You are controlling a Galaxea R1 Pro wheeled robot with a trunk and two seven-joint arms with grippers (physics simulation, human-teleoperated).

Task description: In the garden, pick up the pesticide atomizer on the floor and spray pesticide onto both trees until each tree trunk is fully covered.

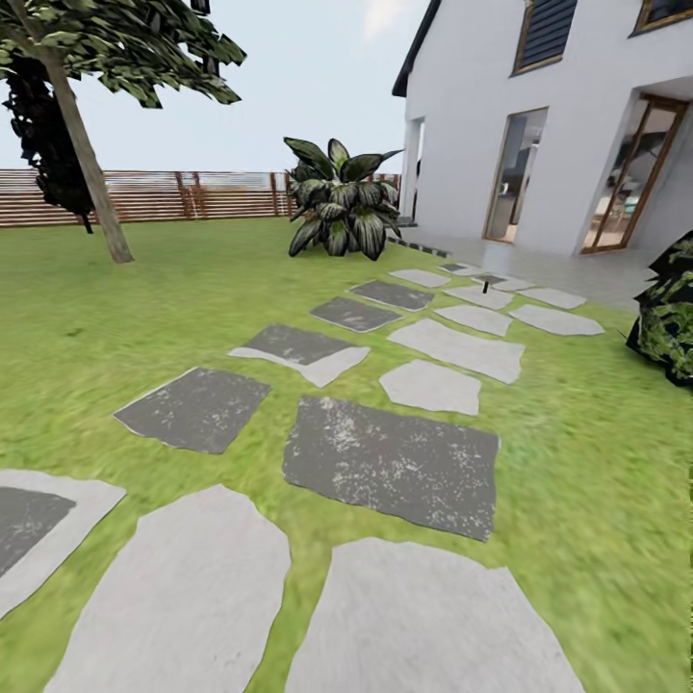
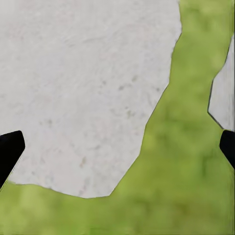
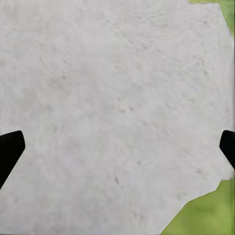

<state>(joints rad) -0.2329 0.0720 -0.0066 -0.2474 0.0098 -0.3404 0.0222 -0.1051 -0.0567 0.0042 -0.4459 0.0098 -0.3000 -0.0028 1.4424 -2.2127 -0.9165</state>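
Observation:
A tiny black pesticide atomizer stands upright on a far pale slab near the house. The floor is a path of pale and dark grey stone slabs set in grass, running from me toward it. One tree with a bare, leaning grey-brown trunk stands at the far left on the lawn. My left gripper hangs open over a pale slab's edge and grass, with nothing between its black fingertips. Above another pale slab my right gripper is open and empty too, its fingertips wide apart.
A white house with glass doors rises at the right. A broad-leaved plant grows by its corner, and a dark bush sits at the right edge. A brown slat fence closes the lawn behind, with a dark narrow tree at the left.

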